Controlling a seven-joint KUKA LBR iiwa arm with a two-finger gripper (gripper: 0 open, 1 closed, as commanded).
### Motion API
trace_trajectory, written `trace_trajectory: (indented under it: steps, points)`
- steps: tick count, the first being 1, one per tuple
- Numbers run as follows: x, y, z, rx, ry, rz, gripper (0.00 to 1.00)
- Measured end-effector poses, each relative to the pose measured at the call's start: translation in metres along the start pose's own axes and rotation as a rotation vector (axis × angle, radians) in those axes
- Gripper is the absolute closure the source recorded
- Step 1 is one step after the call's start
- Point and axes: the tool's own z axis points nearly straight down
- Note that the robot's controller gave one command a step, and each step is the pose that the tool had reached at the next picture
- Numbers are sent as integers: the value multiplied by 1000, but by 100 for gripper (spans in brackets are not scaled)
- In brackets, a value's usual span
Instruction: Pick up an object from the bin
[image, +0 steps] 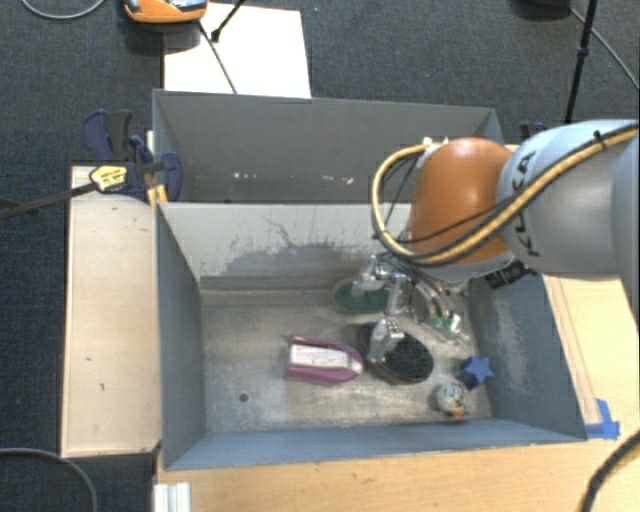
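Gripper (384, 342): set low inside the grey bin (240, 400), its tip at the view-left edge of a black round disc (407, 363). Whether the disc is touched or only hovered over cannot be told. How wide the gripper stands cannot be told either, and nothing is seen held in it. Step in hand, as judged: placement over a thing before the grasp, with no lift yet made. Next move, as judged: the tip is to be settled across one thing alone, closed, then raised straight up. The disc lies flat and low, so a hold on its rim may be slipped. Purple and pink bottle (322, 360): lying on its side just view-left of the disc, and likely to be nudged by any sideways shift. Teal rounded piece (353, 293): beyond the disc toward the back wall, partly under the wrist. Blue star-shaped piece (477, 371): near the disc on its view-right. Small mottled ball (450, 400): view-right of the disc, toward the front wall. The front wall is near the disc, while bare floor is left open beyond the bottle, well apart from the disc.
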Motion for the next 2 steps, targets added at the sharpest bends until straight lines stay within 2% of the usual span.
trace_trajectory:
  steps: [1, 2]
  points:
    - [26, -39, 60, 3, 4, 89, 0]
    - [23, -37, 56, 2, -4, 84, 100]
